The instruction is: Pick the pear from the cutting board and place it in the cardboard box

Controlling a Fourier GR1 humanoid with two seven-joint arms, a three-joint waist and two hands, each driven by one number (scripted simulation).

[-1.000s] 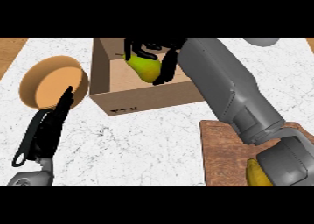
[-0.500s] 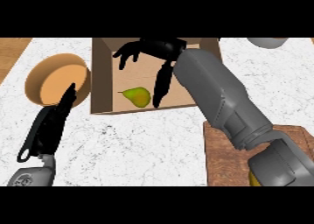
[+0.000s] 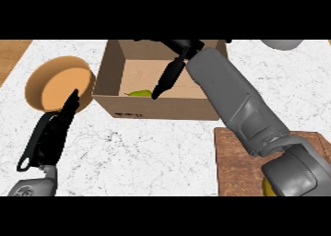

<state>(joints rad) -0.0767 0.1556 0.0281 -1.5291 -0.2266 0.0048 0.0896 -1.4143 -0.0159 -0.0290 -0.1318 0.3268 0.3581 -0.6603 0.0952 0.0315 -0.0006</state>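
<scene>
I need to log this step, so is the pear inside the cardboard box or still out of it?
Inside. The pear lies on the floor of the cardboard box, with the open right hand above it.

One pear (image 3: 139, 93) shows, lying inside the box just below the tips of the right hand's straight fingers (image 3: 165, 82). One cardboard box (image 3: 159, 107) stands open under those same fingers. One round bowl-like dish (image 3: 59, 85), orange inside, sits beside the upper fingertips of the left hand's fingers (image 3: 67, 109). One brown cutting board (image 3: 237, 170) lies well away from both sets of fingers, at the lower right. One grey rounded object (image 3: 283, 44) shows partly at the top edge, right of the right hand's fingers. Two hands are visible: the left hand (image 3: 48, 136) and the right hand (image 3: 176, 62).
</scene>
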